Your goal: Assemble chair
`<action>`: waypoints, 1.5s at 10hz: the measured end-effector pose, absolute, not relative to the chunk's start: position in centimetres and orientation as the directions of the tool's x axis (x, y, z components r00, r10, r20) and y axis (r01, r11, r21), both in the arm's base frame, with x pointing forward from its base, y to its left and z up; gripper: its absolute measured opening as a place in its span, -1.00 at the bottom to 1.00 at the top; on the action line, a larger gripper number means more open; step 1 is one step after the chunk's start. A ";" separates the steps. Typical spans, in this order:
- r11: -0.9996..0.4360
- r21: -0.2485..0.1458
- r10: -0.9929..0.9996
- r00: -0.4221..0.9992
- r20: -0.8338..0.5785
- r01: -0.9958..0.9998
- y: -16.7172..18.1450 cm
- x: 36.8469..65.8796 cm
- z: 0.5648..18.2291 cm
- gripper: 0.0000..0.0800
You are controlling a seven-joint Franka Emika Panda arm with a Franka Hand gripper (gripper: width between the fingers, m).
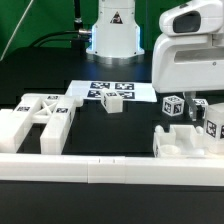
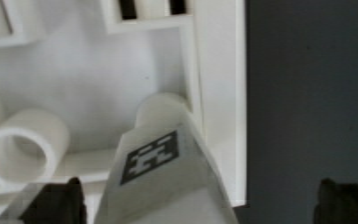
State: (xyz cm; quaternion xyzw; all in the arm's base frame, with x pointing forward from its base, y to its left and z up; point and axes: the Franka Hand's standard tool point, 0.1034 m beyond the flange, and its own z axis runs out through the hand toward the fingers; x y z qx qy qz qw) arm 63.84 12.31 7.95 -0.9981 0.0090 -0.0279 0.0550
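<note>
Jaws, wide apart, straddle the tagged leg (image 2: 158,150) on the panel (image 1: 185,145) at the tabletop's (image 1: 120,130) four o'clock, apparently to grasp it.

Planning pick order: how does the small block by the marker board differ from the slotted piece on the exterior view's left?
Size: the small block is compact; the slotted piece is far wider. Shape: the block is cube-like, the slotted piece low with openings. Place: the block sits at the marker board, the slotted piece by the front rail. Both are white with tags.
</note>
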 end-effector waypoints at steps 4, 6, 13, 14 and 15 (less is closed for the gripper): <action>-0.977 -0.096 0.181 0.980 0.078 0.188 11.5 64.0 7.9 0.62; -0.978 -0.096 0.179 0.981 0.078 0.186 11.5 64.0 7.9 0.07; -0.968 -0.122 -0.224 0.974 0.038 -0.218 11.6 64.0 7.9 -0.29; -0.950 -0.121 -0.295 0.955 0.031 -0.289 11.6 64.0 7.9 -0.29; -0.931 -0.124 -0.349 0.937 0.024 -0.344 11.6 64.0 7.9 -0.29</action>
